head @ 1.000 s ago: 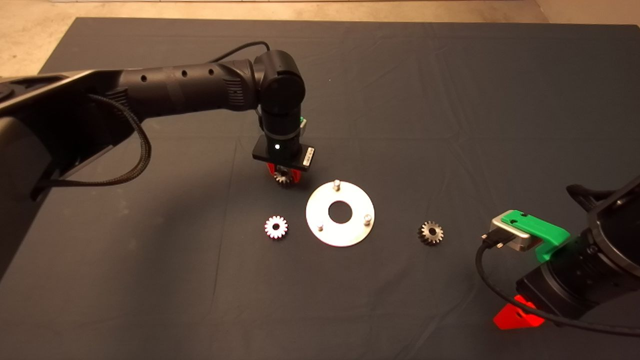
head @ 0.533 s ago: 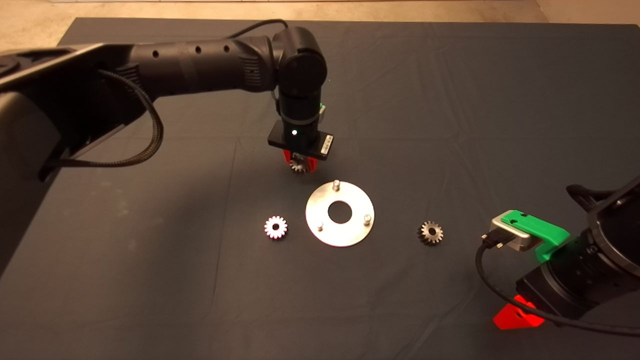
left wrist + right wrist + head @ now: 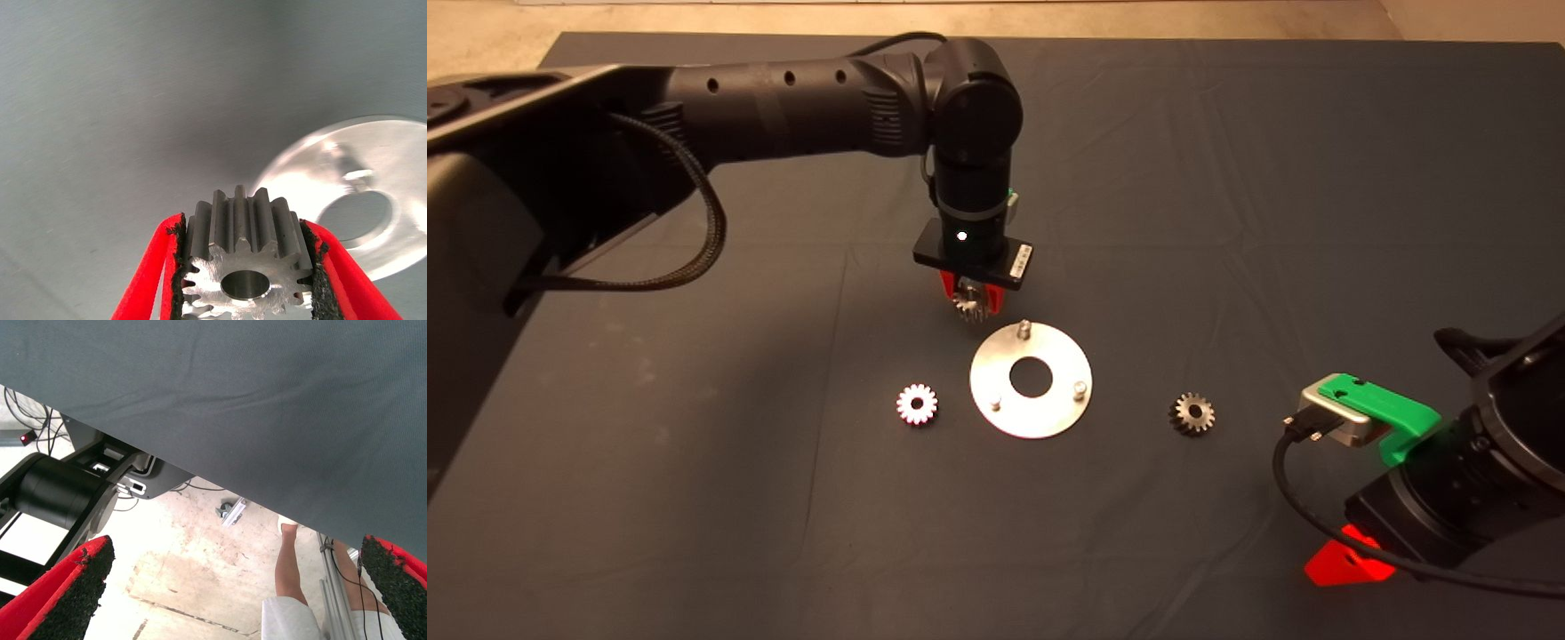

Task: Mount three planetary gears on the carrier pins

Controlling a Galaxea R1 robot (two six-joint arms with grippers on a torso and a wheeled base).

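Beside disc [image 3: 1040, 413] rim, left gripper [image 3: 969, 307] fingers clamp gear [image 3: 968, 308]; bare mat [image 3: 1227, 178] around.

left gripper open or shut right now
Shut on a planetary gear: the left gripper has both red fingers pressed against its teeth, just short of the disc.

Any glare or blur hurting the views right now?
Head view: the gear left of the disc is blown out white, and the carrier disc glares. Left wrist view: the held gear in the left gripper is sharp, while the disc behind is soft and overexposed. Right wrist view: bright floor past the mat edge.
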